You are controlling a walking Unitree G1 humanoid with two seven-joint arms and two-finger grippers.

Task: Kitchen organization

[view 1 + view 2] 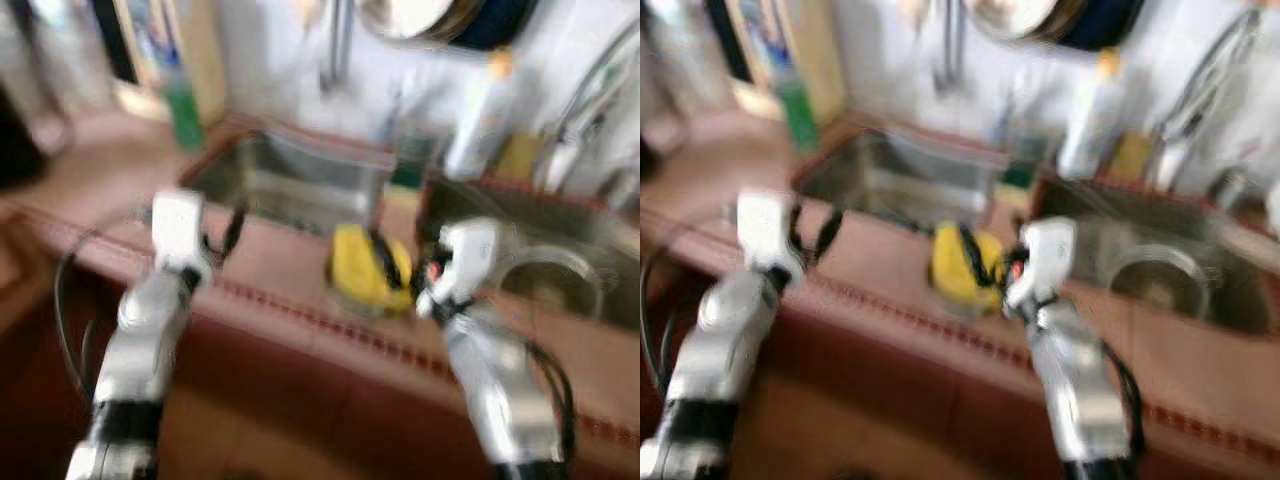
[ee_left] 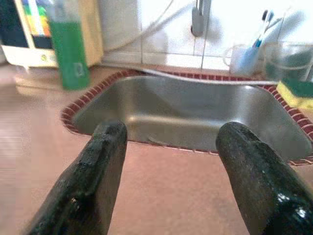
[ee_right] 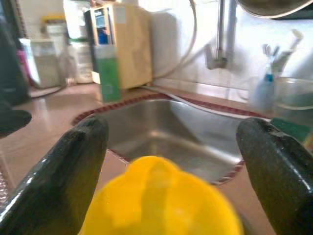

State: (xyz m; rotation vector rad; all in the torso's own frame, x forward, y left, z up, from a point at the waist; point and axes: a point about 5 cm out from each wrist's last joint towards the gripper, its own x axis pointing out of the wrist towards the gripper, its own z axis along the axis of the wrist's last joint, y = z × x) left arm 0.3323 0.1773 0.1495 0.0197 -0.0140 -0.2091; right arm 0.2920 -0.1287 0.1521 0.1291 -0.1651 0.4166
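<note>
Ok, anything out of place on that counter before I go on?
Only the yellow object, which sits on the counter's front strip between the two sinks, right before the open right tool. Blur hides spills or damage.

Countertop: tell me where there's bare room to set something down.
Bare countertop lies in front of the left sink, under the open left gripper, and beside the green bottle. The sink's back corner is crowded with cups and a sponge. A yellow object fills the strip by the right gripper.

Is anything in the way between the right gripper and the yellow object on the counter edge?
Nothing visible. In the right wrist view the right gripper has its fingers spread wide with the yellow object directly between and just ahead of them. The left gripper is off over bare counter by the left sink basin.
</note>
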